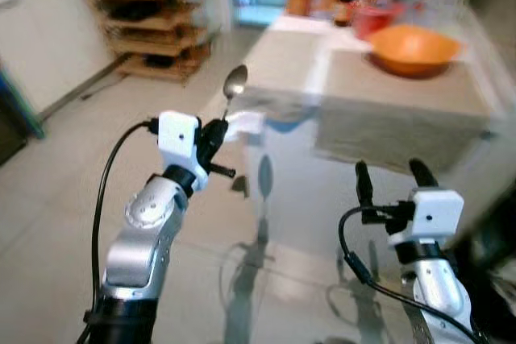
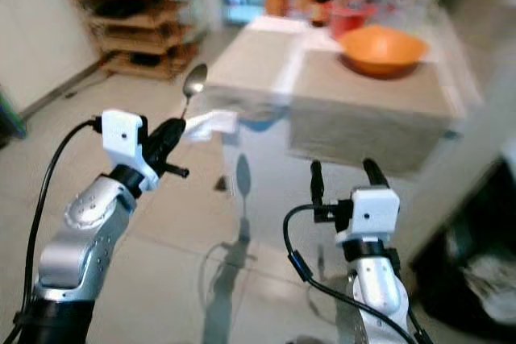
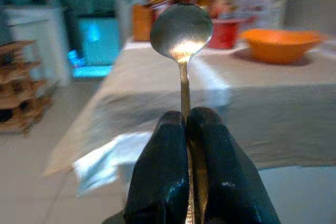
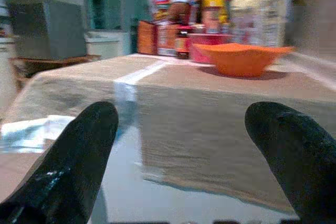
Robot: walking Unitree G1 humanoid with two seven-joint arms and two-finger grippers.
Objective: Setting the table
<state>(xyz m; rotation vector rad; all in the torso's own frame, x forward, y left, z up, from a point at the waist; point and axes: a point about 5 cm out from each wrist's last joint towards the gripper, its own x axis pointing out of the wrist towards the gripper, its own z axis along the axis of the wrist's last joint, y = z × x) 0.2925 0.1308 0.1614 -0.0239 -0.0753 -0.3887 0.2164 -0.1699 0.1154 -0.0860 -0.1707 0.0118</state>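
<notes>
Looking down from the head, the left gripper (image 1: 216,136) is pinching a spoon (image 1: 234,84) level, bowl forward, near the cloth-covered table (image 1: 290,199)'s edge, probably carrying it to a place setting. The right gripper (image 1: 391,173) is waiting with fingers spread, holding nothing. Along the left wrist, both fingers (image 3: 163,177) are pressing together on the handle. Along the right wrist, an orange bowl (image 4: 239,59) is sitting on the tan cloth (image 4: 210,108) ahead.

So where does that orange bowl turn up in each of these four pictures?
Left eye view: orange bowl, upper right, on the cloth-covered table.
Right eye view: upper right of centre.
Left wrist view: right side, beyond the spoon held by the left end effector.
Right wrist view: upper centre-right, seen between the right end effector's open fingers.
Shared landmark: the red container behind the bowl.
</notes>
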